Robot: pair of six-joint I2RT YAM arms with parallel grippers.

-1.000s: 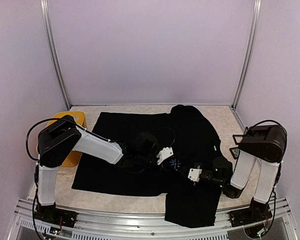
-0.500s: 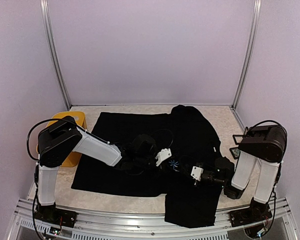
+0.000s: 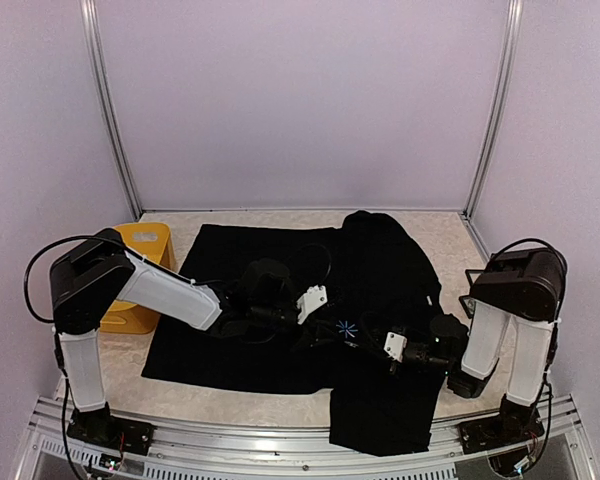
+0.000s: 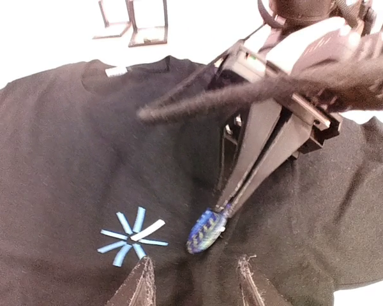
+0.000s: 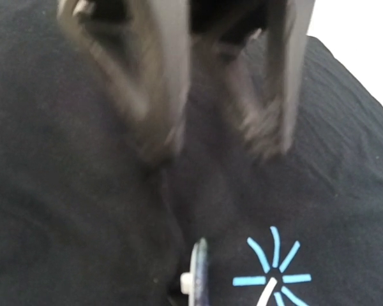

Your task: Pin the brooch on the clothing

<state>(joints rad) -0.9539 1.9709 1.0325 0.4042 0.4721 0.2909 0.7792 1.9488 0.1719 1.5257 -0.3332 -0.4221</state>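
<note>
One black T-shirt [image 3: 380, 410] is spread over the table [image 3: 280, 218], with one end running down toward the front rail. It looks soft and limp. I'd expect it to bunch and slide under any push, so it wants holding down or pinching up close to the pin site, not out at an edge.

Just beyond that end, the right claw [image 4: 225, 207] has its two fingers pressed together on the single brooch [image 4: 207, 231]. The brooch is a small blue oval, gripped by its upper end and tilted, with its lower end down at the cloth. It looks light and hard, probably slick, and small enough to twist out of a loose pinch. The rim seems the place to grip it, leaving the back free. I cannot make out the pin itself.

There is one light-blue starburst mark [image 4: 133, 234] on the chest, just beside the brooch and not touching it.

Facing it from the other side, the left claw [image 5: 212, 143] has its fingers standing apart with nothing between them, low over the fabric.

Farther back there is one yellow box [image 3: 150, 240] at the shirt's left edge. A black wire stand [image 3: 473, 290] sits off to the right, and I cannot tell whether it is one piece or two.

That makes two arms, one shirt and one brooch.
</note>
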